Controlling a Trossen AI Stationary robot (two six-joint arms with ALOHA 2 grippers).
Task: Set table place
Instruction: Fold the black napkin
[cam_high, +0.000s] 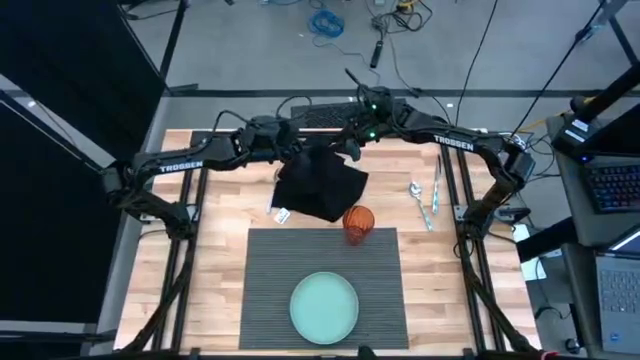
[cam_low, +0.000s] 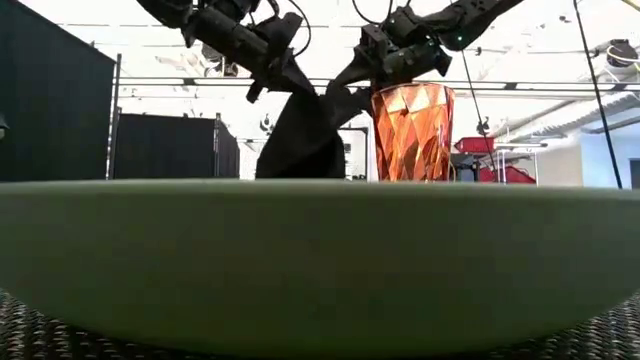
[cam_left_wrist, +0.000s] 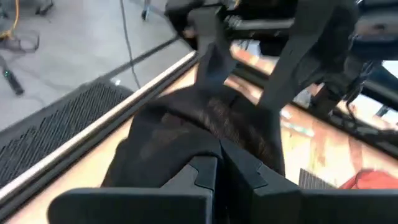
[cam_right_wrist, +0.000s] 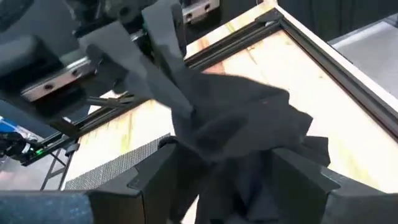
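Note:
A black cloth napkin (cam_high: 320, 185) hangs bunched at the table's far middle, between both arms. My left gripper (cam_high: 298, 155) is shut on its upper part. My right gripper (cam_right_wrist: 227, 180) stands open, its fingers on either side of the bunched cloth (cam_right_wrist: 242, 130). An orange faceted glass (cam_high: 358, 222) stands upright on the far edge of the ribbed dark grey placemat (cam_high: 270, 290). A pale green plate (cam_high: 324, 307) sits on the placemat's near half. In the low view the plate's rim (cam_low: 320, 250) hides the napkin's lower end. My left gripper pinches an upper fold of the napkin (cam_left_wrist: 214, 134) between its two shut fingers (cam_left_wrist: 199, 177), slanting down from the table's left. The cloth hangs slack below it in several layers. My right gripper has the cloth between its spread fingers (cam_right_wrist: 155, 174); I cannot tell whether they touch it.
A spoon (cam_high: 416, 196) and one more piece of cutlery (cam_high: 436, 190) lie on the bare wood at the far right. A small white tag (cam_high: 282, 213) lies by the napkin's left. Bare planks flank the placemat on both sides.

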